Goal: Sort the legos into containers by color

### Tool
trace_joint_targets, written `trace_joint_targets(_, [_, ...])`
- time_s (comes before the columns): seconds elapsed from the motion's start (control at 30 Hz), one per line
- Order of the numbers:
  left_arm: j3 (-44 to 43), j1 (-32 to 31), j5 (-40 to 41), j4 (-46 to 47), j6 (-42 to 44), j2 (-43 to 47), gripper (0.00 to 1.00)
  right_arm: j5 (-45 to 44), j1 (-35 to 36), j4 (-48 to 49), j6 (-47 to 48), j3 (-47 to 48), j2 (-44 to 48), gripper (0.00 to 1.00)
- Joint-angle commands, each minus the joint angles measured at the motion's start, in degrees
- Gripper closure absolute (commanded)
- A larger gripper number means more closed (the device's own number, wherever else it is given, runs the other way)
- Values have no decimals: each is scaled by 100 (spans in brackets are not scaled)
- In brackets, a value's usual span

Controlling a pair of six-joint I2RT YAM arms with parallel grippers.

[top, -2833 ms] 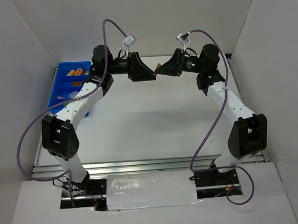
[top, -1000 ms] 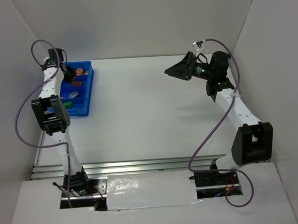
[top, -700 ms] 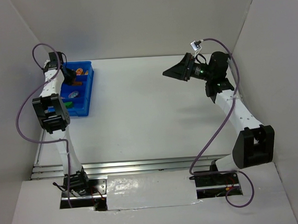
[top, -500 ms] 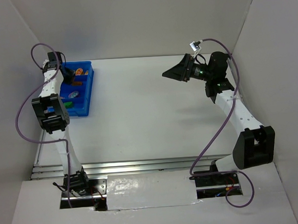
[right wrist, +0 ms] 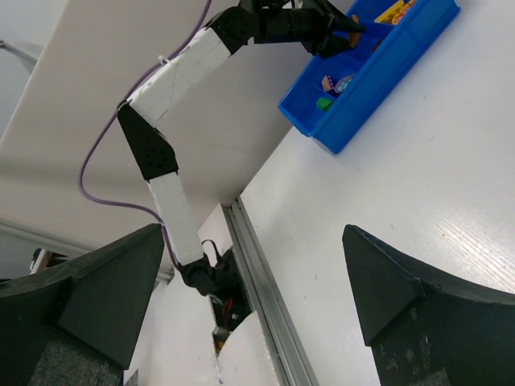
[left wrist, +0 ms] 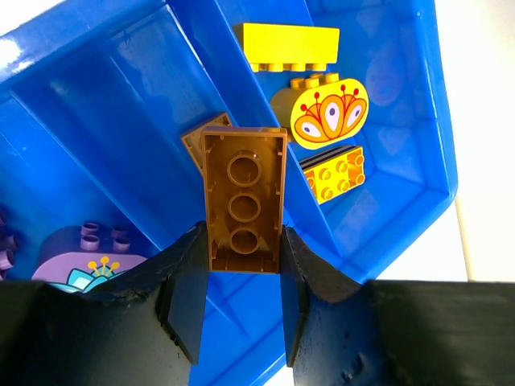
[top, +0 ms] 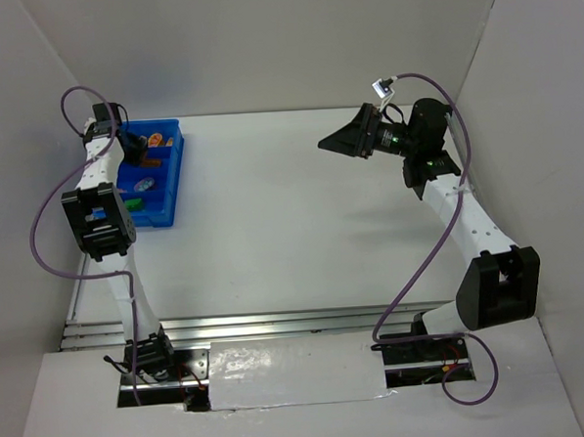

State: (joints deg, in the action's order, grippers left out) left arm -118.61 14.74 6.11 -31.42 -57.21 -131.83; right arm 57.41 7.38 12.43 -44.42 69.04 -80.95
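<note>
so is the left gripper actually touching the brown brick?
Touching. In the left wrist view the left gripper clamps the brown brick, both fingers flat against its sides, no gap.

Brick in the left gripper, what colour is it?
Golden brown. The brick held by the left gripper shows best in the left wrist view.

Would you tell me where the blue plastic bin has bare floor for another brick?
Free: the blue plastic bin's channel beyond the lying brown piece, and the one beyond the purple rounded block. Crowded: the yellow bricks' channel.
</note>
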Motion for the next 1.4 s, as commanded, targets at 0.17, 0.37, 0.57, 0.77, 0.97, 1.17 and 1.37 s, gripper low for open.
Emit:
trace_joint_targets(0.17, [110, 90, -49, 145, 140, 87, 100, -54, 36, 111, -22, 260, 105, 0])
trace_joint_targets(0.37, [145, 108, -57, 154, 166, 122, 100, -45, 36, 164, -58, 251, 88, 0])
trace_joint_targets(0.57, [145, 117, -22, 136, 158, 122, 100, -28, 36, 208, -84, 207, 97, 0])
trace_joint_targets(0.77, [206, 117, 39, 127, -9, 149, 100, -19, 36, 321, -145, 128, 149, 0])
trace_joint_targets(0.97, [162, 143, -22, 136, -36, 79, 98, 25, 36, 427, -251, 101, 123, 0])
trace_joint_targets(1.17, [83, 169, -110, 206, -45, -18, 83, 51, 36, 462, -260, 93, 88, 0])
trace_joint_targets(1.37, [48, 178, -215, 277, -71, -45, 48, 69, 36, 436, -242, 154, 26, 0])
